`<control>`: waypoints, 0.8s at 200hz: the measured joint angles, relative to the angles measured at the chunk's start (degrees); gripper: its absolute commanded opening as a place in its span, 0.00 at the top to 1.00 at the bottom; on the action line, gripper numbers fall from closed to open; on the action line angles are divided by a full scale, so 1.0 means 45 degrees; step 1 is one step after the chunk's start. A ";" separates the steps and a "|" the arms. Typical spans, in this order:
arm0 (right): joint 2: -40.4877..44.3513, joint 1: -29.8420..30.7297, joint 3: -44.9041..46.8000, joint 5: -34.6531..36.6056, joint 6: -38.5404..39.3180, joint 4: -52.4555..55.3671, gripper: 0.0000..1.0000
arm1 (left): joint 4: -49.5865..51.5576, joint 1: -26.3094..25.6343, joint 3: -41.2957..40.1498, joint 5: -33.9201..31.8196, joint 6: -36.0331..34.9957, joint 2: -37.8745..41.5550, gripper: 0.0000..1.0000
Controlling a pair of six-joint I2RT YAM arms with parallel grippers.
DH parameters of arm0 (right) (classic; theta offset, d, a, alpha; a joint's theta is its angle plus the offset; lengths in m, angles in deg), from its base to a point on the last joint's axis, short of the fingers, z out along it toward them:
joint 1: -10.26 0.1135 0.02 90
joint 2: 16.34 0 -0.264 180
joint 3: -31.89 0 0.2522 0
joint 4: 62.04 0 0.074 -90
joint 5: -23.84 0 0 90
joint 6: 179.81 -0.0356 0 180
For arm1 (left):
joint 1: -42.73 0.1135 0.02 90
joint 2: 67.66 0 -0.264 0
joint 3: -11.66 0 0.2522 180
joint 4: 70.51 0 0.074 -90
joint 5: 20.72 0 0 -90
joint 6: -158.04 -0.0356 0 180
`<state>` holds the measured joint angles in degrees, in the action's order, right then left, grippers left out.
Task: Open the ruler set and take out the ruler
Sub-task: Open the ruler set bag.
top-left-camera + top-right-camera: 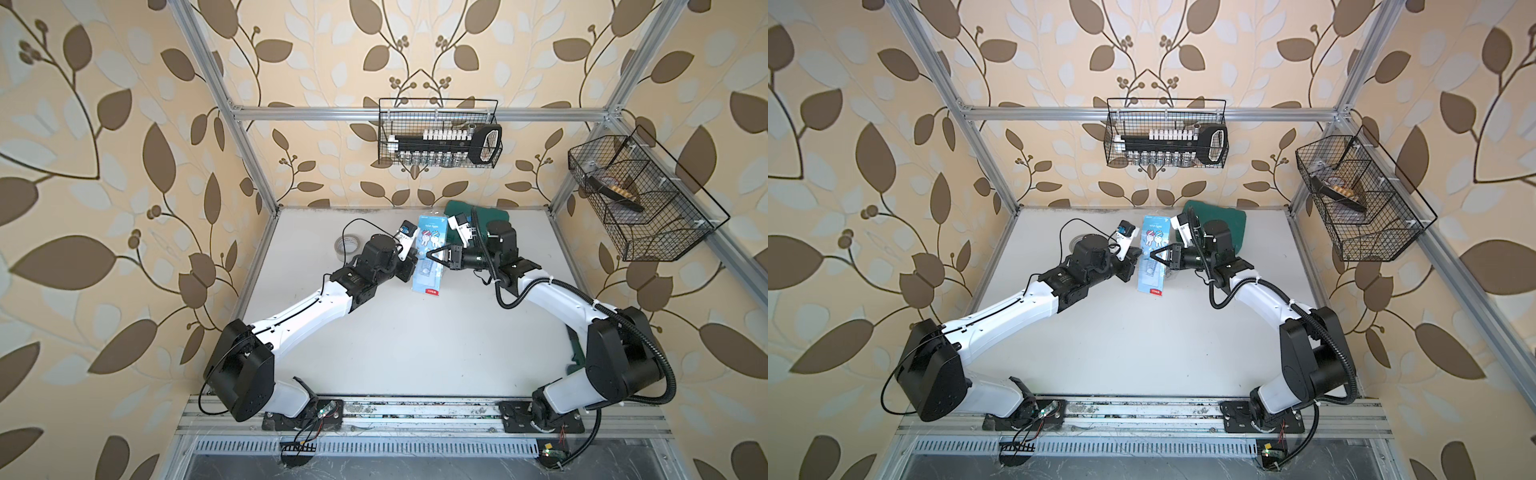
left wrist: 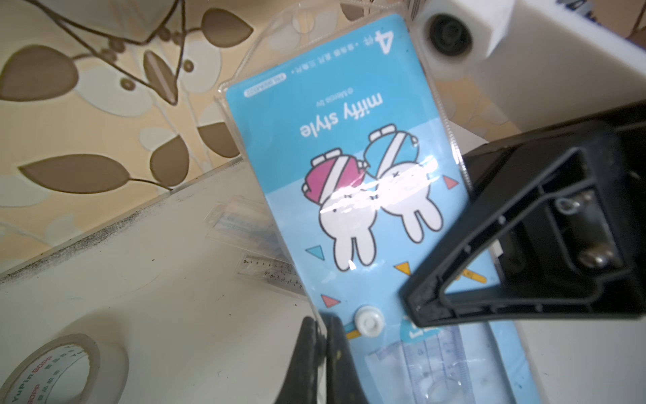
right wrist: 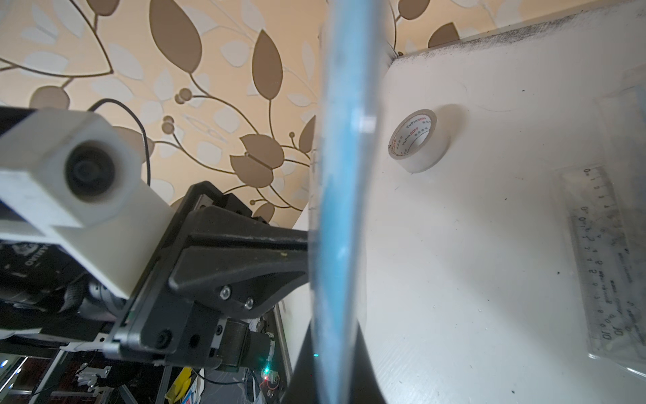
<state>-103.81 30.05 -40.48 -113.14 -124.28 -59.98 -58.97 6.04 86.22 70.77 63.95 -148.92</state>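
Blue plastic ruler-set pouch [image 1: 432,232] clamped by left gripper [image 2: 321,321] and right gripper [image 1: 430,254]; clear plastic ruler [image 3: 608,266] lies beneath pouch: removal apparently not done yet.

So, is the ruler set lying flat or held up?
Held up, tilted: left gripper and right gripper both pinch the set.

left pincer [image 1: 409,265] and right pincer [image 1: 433,254] clamp a blue ruler set [image 1: 432,232] from either side above the white worktop [image 1: 395,345]; a tape roll [image 1: 348,245] and a green cloth [image 1: 494,216] lie at the back.
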 measured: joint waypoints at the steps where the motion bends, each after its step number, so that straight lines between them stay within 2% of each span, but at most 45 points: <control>1: 0.0000 0.0000 0.0000 0.0000 0.0000 0.0000 1.00 | 0.0010 0.0000 0.0005 0.0000 0.0000 0.0000 1.00; 64: 0.0301 -0.0073 0.0000 -0.0049 0.0092 0.0272 1.00 | 0.0427 0.0097 0.0335 0.0068 0.0253 -0.0136 1.00; 92: 0.0301 -0.0165 0.0000 -0.0272 0.0102 0.0423 1.00 | 0.0680 0.0520 0.0359 0.0942 0.0597 -0.0136 1.00; 160: 0.0083 -0.0389 -0.0102 -0.0661 0.0029 0.0238 0.76 | 0.1875 0.1443 0.0602 0.3847 0.1651 0.0170 1.00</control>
<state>-103.43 28.30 -40.94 -116.11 -124.15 -58.91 -50.53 12.53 88.93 88.09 71.38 -148.15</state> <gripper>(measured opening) 0.201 0.051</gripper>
